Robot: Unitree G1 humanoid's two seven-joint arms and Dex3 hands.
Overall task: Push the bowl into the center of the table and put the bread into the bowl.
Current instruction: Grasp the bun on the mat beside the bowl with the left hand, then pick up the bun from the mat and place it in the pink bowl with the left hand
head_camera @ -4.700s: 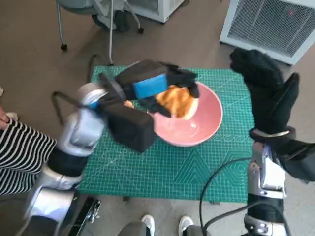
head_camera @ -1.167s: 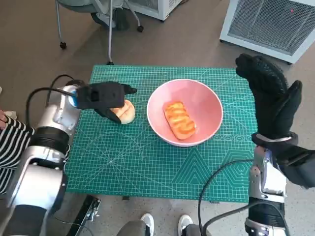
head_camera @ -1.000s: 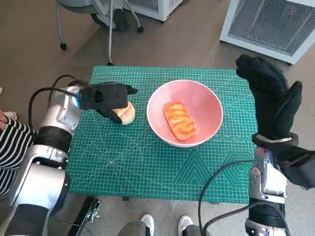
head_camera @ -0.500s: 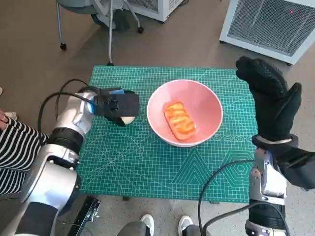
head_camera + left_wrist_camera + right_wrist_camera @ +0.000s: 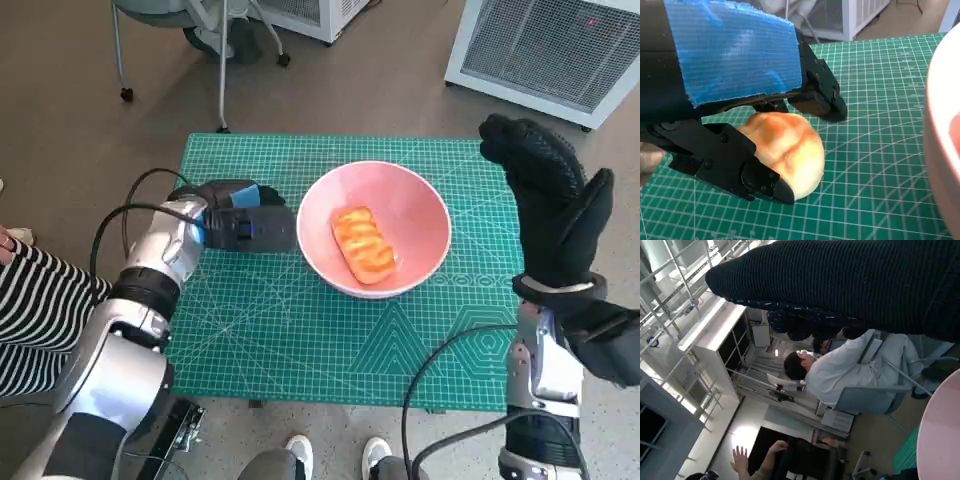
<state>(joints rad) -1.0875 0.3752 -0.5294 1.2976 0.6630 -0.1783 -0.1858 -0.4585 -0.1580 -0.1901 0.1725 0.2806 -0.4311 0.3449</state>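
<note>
1. The pink bowl (image 5: 376, 228) sat near the middle of the green mat (image 5: 330, 350), with one piece of bread (image 5: 364, 245) already lying in it.
2. A second bun (image 5: 785, 150) lay on the mat just beside the bowl, on the robot's left.
3. The left hand (image 5: 245, 222) covered this bun, its black fingers (image 5: 730, 162) cupped on either side and seeming to touch it.
4. The bun was not yet lifted.
5. The bowl lay just past the fingertips, so the left hand was much the nearer.
6. The right hand (image 5: 550, 205) was raised beside the bowl, fingers spread, holding nothing.
</note>
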